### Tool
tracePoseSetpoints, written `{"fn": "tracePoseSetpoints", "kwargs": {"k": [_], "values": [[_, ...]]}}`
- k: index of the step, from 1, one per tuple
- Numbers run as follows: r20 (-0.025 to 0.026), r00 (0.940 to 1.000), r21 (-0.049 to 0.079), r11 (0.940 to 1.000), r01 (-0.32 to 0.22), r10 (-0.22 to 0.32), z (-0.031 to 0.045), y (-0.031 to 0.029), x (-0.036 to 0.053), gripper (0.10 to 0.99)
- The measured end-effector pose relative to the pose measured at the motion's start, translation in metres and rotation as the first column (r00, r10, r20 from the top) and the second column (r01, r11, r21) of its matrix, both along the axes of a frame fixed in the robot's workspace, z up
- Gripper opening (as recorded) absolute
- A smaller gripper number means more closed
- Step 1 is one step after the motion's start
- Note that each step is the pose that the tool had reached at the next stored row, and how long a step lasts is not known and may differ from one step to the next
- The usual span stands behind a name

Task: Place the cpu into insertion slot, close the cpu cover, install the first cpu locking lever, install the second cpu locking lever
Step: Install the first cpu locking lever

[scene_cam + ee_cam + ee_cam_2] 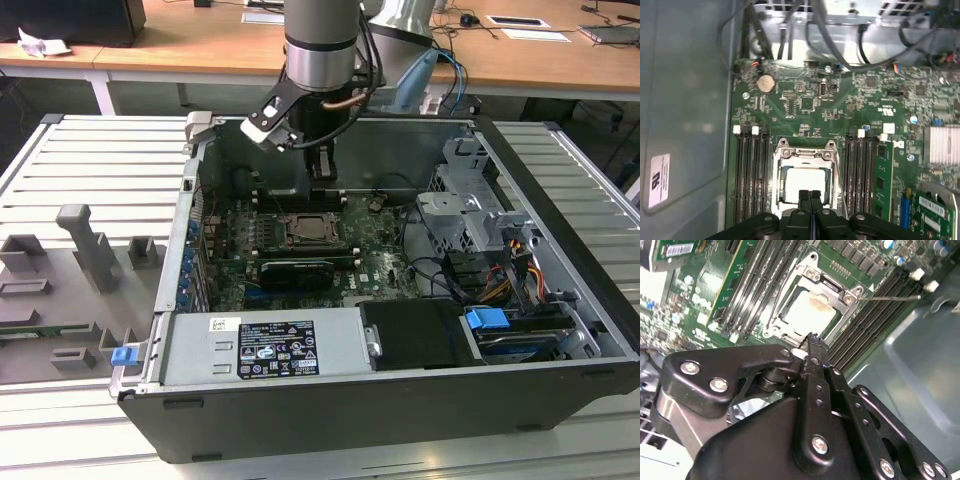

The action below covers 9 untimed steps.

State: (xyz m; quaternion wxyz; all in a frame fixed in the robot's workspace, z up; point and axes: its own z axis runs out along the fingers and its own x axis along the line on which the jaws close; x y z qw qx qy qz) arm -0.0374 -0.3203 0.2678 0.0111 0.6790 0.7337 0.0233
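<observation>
Found the cpu (805, 181) seated flat in the slot (768, 331), pale face up, with the cover (832, 287) apparently lowered around it. Held the gripper (810, 196) just above one edge of the slot, fingers (804, 197) pressed together with nothing between them. Noted a thin lever (890, 297) jutting from one slot corner across the memory slots (870, 320), seemingly unlatched. Judged the lever work to be the step in hand. Needed, for that, the closed fingertips used as a blunt pusher: contact on the lever's outer end, well off the cpu face; a slow, steady press down toward the slot; then a sideways tuck under its catch, without scraping the motherboard (805, 105).
</observation>
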Motion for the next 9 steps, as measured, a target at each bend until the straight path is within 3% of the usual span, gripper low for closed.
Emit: {"fn": "tracePoseSetpoints", "kwargs": {"k": [3,7,9], "values": [[-0.0003,0.997,0.0,0.997,-0.078,0.078,-0.0001,0.0001,0.0,0.106],[-0.0006,0.9933,0.0,0.9933,-0.115,0.115,-0.0006,0.0001,-0.0001,0.106],[-0.0005,0.9884,0.0,0.9884,-0.152,0.152,-0.0008,0.0002,0.0,0.106]]}}
